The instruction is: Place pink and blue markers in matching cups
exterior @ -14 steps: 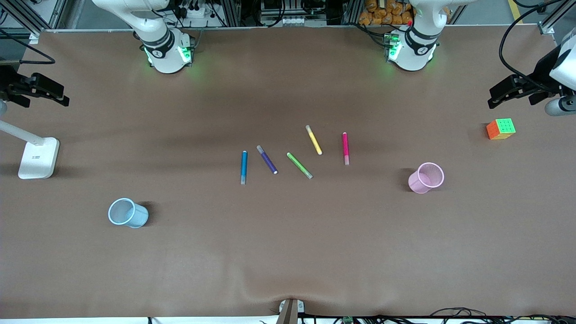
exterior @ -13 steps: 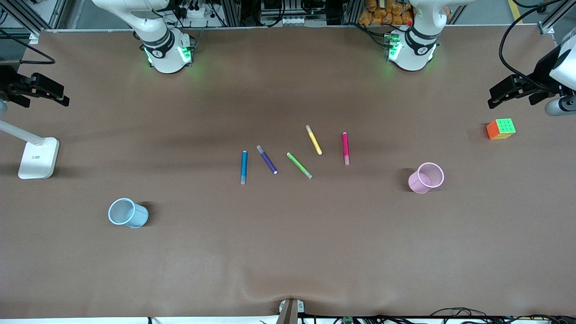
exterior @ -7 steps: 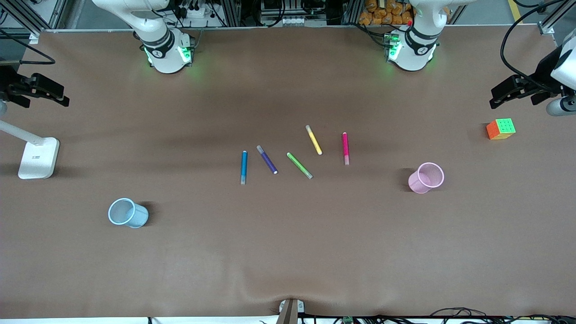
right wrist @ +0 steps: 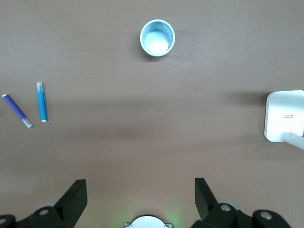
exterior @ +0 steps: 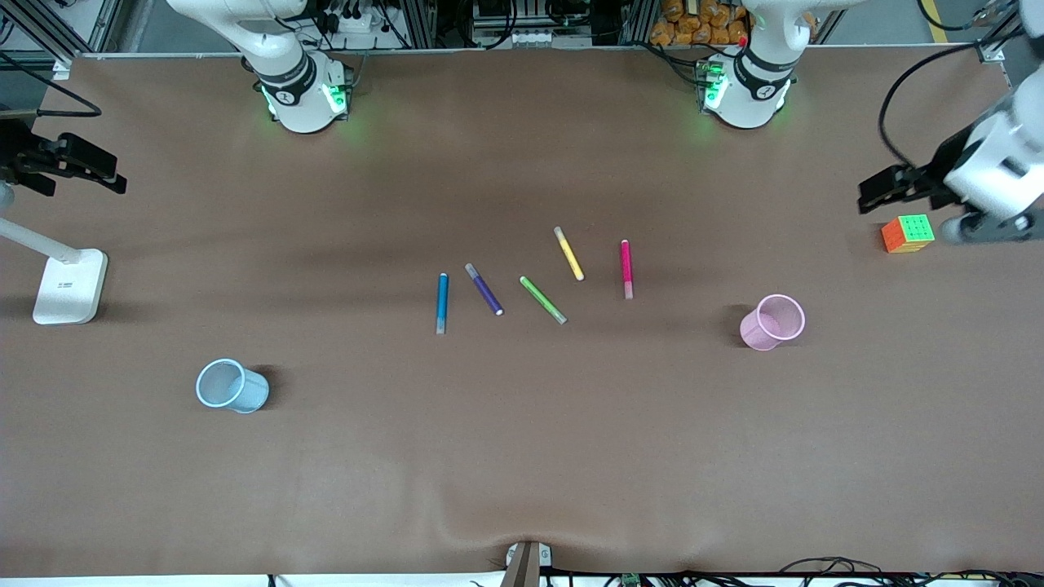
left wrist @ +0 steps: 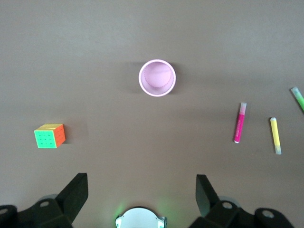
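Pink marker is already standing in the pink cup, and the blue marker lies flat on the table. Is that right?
Not quite. The front view shows the pink marker lying flat on the table too, between the yellow marker and the pink cup, which the left wrist view shows holding nothing. The blue marker does lie flat.

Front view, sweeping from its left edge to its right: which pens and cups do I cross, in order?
blue cup → blue marker → purple pen → green pen → yellow pen → pink marker → pink cup

A big brown table fills the room. A white lamp base sits on it. Metal frames stand along the top edge.
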